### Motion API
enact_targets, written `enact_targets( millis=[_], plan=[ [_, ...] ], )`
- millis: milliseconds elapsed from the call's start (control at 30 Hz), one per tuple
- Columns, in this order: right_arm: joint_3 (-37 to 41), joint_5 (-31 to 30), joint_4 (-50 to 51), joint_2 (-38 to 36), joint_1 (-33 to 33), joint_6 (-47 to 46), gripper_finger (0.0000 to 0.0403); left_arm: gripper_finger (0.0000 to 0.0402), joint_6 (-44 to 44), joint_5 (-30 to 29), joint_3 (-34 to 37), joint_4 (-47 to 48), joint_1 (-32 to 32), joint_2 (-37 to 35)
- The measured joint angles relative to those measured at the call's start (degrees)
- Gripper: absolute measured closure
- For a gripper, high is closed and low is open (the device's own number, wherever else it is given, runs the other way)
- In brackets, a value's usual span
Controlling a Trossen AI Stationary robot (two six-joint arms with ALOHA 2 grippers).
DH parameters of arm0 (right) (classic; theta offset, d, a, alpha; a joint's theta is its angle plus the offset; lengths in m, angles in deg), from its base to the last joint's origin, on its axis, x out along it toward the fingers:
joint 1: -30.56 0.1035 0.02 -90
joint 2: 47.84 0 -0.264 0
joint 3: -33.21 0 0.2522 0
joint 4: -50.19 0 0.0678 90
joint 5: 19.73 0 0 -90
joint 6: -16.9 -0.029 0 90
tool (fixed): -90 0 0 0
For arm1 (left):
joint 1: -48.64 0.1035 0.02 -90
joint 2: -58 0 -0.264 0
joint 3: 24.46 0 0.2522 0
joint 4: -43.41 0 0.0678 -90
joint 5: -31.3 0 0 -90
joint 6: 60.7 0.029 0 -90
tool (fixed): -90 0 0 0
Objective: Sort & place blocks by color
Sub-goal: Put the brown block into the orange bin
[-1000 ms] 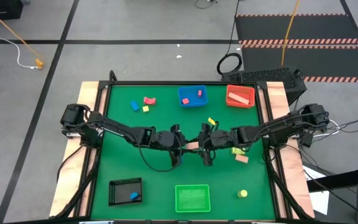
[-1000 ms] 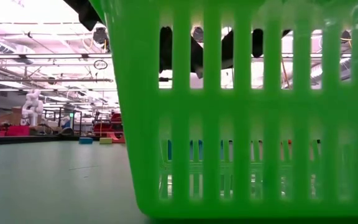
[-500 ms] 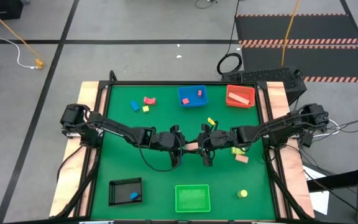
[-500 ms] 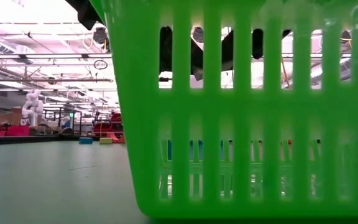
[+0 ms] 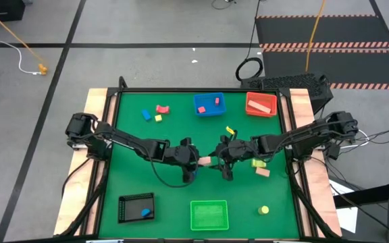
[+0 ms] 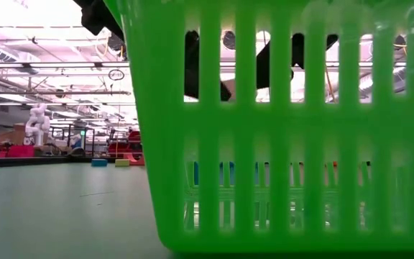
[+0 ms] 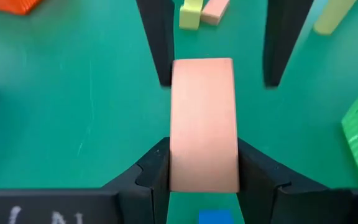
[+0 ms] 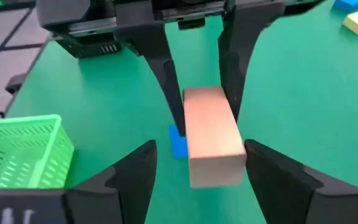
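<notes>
Handover point mid-desk: the tan block (image 7: 204, 124) sits pinched in the left hand (image 7: 204, 163), its long axis running straight toward the right hand (image 8: 199, 163). That hand's fingers stand wide on either side of the block's free end, not touching, both arms equally near.

Left hand (image 5: 196, 162), right hand (image 5: 216, 159) face-to-face mid-table; green tray (image 5: 209, 215) near.

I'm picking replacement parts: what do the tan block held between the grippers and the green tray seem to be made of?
Tan block: probably painted wood or dense foam; matte, even faces, softly rounded edges, no visible grain, so uncertain. The left gripper clamps it.
Green tray: moulded plastic, slightly glossy and translucent, with slotted walls.
</notes>
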Motion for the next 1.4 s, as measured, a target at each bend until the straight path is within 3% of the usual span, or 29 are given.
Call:
enact_targets(
  millis=[300, 533, 833, 1067, 1267, 1400],
  plan=[
    [0.0, -0.24, -0.28, 0.13, 0.01, -1.07, 0.0211, 0.0268, 2.43, -0.12, -0.02, -3.99, -1.01, 0.0],
    [0.0, -0.14, -0.23, 0.13, 0.01, -0.66, 0.0288, 0.0268, 1.9, 0.08, -0.02, -4.03, -1.34, 0.0],
    [-0.07, -0.59, 4.03, -1.03, -2.64, -4.63, 0.0288, 0.0149, -0.77, -0.6, -0.04, -5.76, -1.03, 0.02],
    [0.04, -10.57, 21.48, -7.46, -9.84, -4.34, 0.0288, 0.0118, -3.97, -2.0, -0.09, -5.63, -0.31, 0.02],
    [-0.03, -19.51, 37.58, -12.97, -19.08, -6.48, 0.0288, 0.0129, -5.19, -2.71, -0.09, -5.54, 0.52, 0.02],
    [-0.04, -24.9, 41.7, -14.72, -27.11, -6.99, 0.0288, 0.0141, -5.36, -2.6, -0.09, -5.55, 0.68, 0.02]
  ],
)
